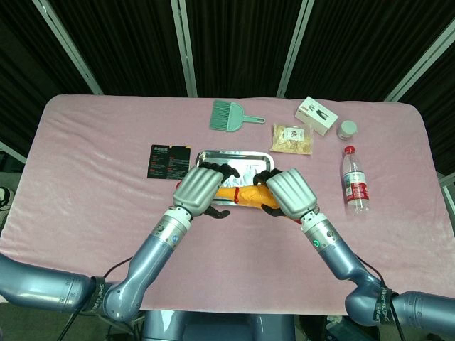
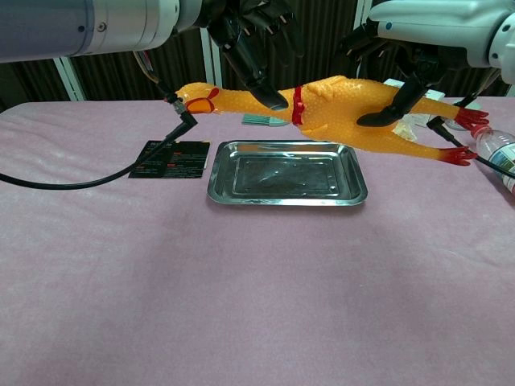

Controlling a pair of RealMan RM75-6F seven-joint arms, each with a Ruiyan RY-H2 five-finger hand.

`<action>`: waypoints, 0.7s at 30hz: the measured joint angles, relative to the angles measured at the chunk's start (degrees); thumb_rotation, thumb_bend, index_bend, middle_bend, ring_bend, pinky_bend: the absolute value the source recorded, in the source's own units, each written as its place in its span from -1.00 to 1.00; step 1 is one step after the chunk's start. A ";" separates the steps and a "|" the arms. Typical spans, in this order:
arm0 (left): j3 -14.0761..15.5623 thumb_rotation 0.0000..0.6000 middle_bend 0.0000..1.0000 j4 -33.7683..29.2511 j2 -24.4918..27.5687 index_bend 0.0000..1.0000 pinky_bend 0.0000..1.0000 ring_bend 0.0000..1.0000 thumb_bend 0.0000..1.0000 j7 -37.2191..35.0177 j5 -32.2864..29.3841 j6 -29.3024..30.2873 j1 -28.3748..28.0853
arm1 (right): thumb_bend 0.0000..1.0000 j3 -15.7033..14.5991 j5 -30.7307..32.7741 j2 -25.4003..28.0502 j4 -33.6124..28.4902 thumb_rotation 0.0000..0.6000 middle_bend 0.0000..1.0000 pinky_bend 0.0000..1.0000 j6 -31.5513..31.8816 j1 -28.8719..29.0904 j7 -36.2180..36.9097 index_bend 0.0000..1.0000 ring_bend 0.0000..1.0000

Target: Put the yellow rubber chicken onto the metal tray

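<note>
At centre left, the left hand (image 2: 249, 36) curls over the yellow rubber chicken (image 2: 338, 108) at its neck; the right hand (image 2: 402, 48) grips its body, holding it above the metal tray (image 2: 286, 181). Uneven release could tip it onto the bench (image 2: 241, 305).

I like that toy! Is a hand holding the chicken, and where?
The right hand holds the yellow rubber chicken by its body; the left hand is at its neck.
</note>
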 measured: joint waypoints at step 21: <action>0.31 1.00 -0.51 4.11 -4.34 -0.41 -0.54 -0.51 -0.64 0.93 -7.66 3.56 -5.45 | 0.00 -0.69 -0.78 -0.18 -0.50 1.00 0.34 0.61 3.12 0.27 0.21 0.56 0.42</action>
